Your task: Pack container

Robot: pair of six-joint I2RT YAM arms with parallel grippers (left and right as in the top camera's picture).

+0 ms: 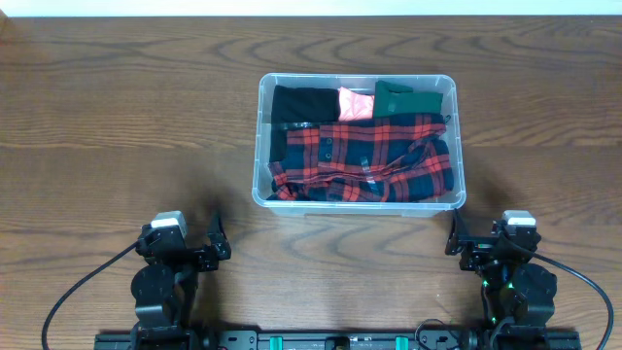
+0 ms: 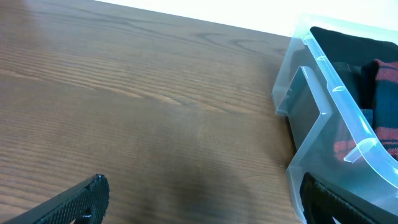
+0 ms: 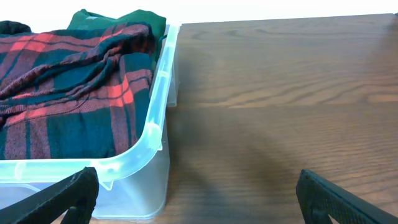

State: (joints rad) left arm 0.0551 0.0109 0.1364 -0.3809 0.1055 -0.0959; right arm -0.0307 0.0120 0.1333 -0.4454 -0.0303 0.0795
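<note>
Container: clear plastic bin, rectangular, rounded corners, open-topped. Stands upright on counter, just right of centre, long side facing the arms. Full: rumpled red-and-black plaid shirt covers most of the top. Along the far wall lie black cloth, pink piece and green piece, probably folded garments.

no readable text, labels or numbers
</note>
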